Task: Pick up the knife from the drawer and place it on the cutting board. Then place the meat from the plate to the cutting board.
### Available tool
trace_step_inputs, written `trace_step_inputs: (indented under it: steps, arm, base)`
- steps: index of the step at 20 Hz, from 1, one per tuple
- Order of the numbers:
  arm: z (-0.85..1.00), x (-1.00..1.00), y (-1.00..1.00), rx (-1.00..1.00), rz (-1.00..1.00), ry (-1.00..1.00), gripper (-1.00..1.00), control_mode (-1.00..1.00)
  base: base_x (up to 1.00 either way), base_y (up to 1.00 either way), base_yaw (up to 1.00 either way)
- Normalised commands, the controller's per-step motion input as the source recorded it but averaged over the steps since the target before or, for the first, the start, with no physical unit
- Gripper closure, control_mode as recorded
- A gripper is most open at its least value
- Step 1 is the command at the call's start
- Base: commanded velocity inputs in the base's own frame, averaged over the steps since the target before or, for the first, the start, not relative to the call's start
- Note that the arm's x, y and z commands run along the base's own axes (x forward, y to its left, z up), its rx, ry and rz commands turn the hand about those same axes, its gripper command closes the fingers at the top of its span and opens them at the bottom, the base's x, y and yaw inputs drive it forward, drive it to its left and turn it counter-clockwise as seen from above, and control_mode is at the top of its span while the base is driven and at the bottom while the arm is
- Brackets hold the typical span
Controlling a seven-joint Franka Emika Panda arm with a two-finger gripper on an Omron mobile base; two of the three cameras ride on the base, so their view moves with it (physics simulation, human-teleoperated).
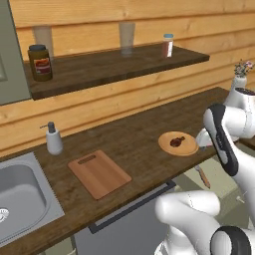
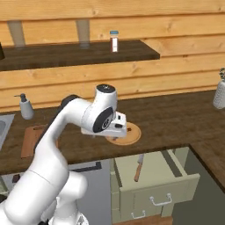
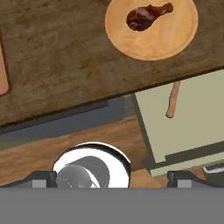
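Nearest the hand camera, my pincer (image 3: pixel 112 179) stood with its two dark tips spread fully apart, holding nothing, above the floor in front of the cabinets. Just beyond it the drawer (image 3: pixel 183 127) stood pulled out below the front edge of the desk (image 3: pixel 57 57). Inside lay the knife (image 3: pixel 172 101), its brown handle pointing away from the desk and its blade reaching back under the desk edge, where it was hidden in the hand view; in the right base view the knife (image 2: pixel 139 168) lay along the drawer's (image 2: pixel 154 184) left side. On the desk, close to the front edge and directly behind the drawer, sat the plate (image 3: pixel 151 27), carrying the meat (image 3: pixel 146 15) near its middle. Well to the left along the desk, the cutting board (image 1: pixel 99 173) lay flat and bare near the front edge, between the sink (image 1: pixel 22 199) and the plate (image 1: pixel 178 143). Behind the board, toward the back edge, stood a soap dispenser (image 1: pixel 53 139).
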Motion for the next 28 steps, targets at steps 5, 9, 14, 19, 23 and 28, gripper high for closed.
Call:
trace_step_inputs:
  steps: [5, 9, 14, 19, 23, 28]
  arm:
    - [-0.80, 0.02, -1.00, 0.00, 0.28, 0.04, -1.00, -1.00]
    - [-0.97, 0.25, -1.00, 0.00, 0.29, 0.05, -1.00, -1.00]
    - [-0.61, 0.33, -0.98, 0.00, 0.21, 0.02, -1.00, -1.00]
    - [-0.29, 0.47, -0.62, 0.00, 0.05, 0.04, -1.00, -1.00]
    - [-0.63, 0.74, -0.42, 0.00, 0.00, 0.11, -1.00, -1.00]
    - [-0.55, 0.66, -0.08, 0.03, 0.00, 0.10, -1.00, -1.00]
  base:
    - [0.00, 0.00, 0.00]
    - [0.00, 0.00, 0.00]
    - [0.00, 0.00, 0.00]
    - [0.00, 0.00, 0.00]
    - [0.00, 0.00, 0.00]
    - [0.00, 0.00, 0.00]
